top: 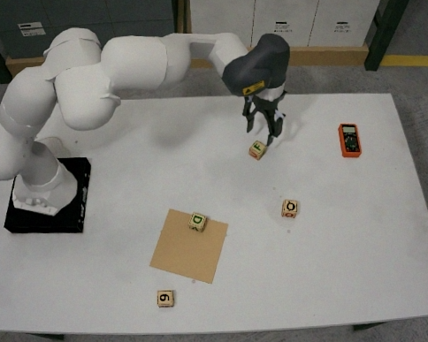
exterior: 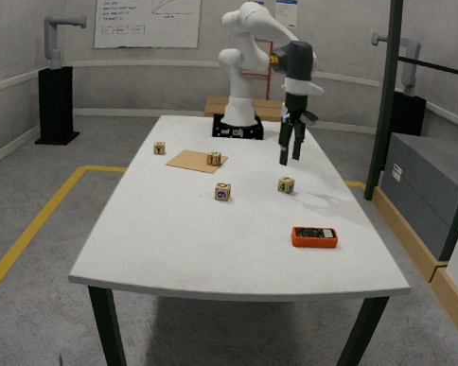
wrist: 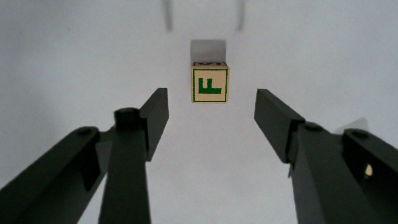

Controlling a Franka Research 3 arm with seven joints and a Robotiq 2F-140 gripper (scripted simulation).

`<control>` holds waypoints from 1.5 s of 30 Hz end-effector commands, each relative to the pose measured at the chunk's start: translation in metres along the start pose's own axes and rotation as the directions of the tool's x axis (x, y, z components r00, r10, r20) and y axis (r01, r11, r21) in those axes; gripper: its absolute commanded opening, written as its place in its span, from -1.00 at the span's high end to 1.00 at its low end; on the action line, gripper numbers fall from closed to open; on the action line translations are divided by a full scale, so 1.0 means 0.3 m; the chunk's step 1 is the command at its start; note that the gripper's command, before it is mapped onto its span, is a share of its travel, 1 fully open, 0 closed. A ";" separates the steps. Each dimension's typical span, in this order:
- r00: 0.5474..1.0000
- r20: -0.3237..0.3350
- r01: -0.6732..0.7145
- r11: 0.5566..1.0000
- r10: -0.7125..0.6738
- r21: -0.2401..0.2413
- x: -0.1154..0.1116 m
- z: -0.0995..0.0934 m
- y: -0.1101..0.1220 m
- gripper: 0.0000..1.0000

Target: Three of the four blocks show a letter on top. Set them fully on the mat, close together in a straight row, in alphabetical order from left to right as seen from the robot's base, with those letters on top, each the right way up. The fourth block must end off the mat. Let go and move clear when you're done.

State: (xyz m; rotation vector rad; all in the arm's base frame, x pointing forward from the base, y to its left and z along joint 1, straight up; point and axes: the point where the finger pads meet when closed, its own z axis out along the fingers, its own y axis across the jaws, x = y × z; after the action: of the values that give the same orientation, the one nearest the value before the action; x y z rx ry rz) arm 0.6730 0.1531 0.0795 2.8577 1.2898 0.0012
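My gripper [top: 260,137] [exterior: 290,161] [wrist: 211,103] is open and empty, above the F block [top: 257,149] [exterior: 286,185] [wrist: 210,85]. In the wrist view the F lies on its side, between the two finger lines and slightly ahead of the tips. The D block [top: 197,222] [exterior: 214,159] sits on the tan mat [top: 185,254] [exterior: 188,161], by its upper edge in the top view. A block with a round letter, apparently Q [top: 289,208] [exterior: 222,192], stands off the mat. The block with a 6 or 9 on top [top: 165,298] [exterior: 159,148] is also off the mat.
An orange multimeter [top: 349,140] [exterior: 314,237] lies on the white table [top: 340,263] [exterior: 174,239], beyond the F block from the robot's base. The black base plate [top: 43,224] [exterior: 237,132] is at the table's other end.
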 end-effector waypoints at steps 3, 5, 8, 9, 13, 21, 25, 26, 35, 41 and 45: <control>1.000 0.000 0.006 1.000 -0.006 -0.001 0.000 0.010 0.002 -0.10; 1.000 0.000 0.006 1.000 -0.006 -0.001 0.000 0.010 0.002 -0.10; 1.000 0.000 0.006 1.000 -0.006 -0.001 0.000 0.020 0.002 -0.10; 1.000 0.000 0.006 1.000 -0.006 -0.001 0.000 0.023 0.002 -0.10; 1.000 0.000 0.006 1.000 -0.006 -0.001 0.000 0.040 0.003 -0.10; 1.000 0.000 0.006 1.000 -0.006 -0.001 0.001 0.076 0.003 -0.10; 1.000 0.000 0.006 1.000 -0.006 -0.001 0.001 0.092 0.003 -0.10; 1.000 0.000 0.006 1.000 -0.006 -0.001 0.001 0.098 0.003 -0.10; 1.000 0.000 0.006 1.000 -0.006 -0.001 0.001 0.140 0.003 -0.10; 1.000 0.000 0.006 1.000 -0.006 -0.001 0.001 0.153 0.003 -0.10; 1.000 0.000 0.006 1.000 -0.006 -0.001 0.001 0.163 0.003 -0.10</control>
State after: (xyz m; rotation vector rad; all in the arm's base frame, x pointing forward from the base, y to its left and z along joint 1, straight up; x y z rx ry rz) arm 0.6725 0.1519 0.0325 2.8520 1.3049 -0.0064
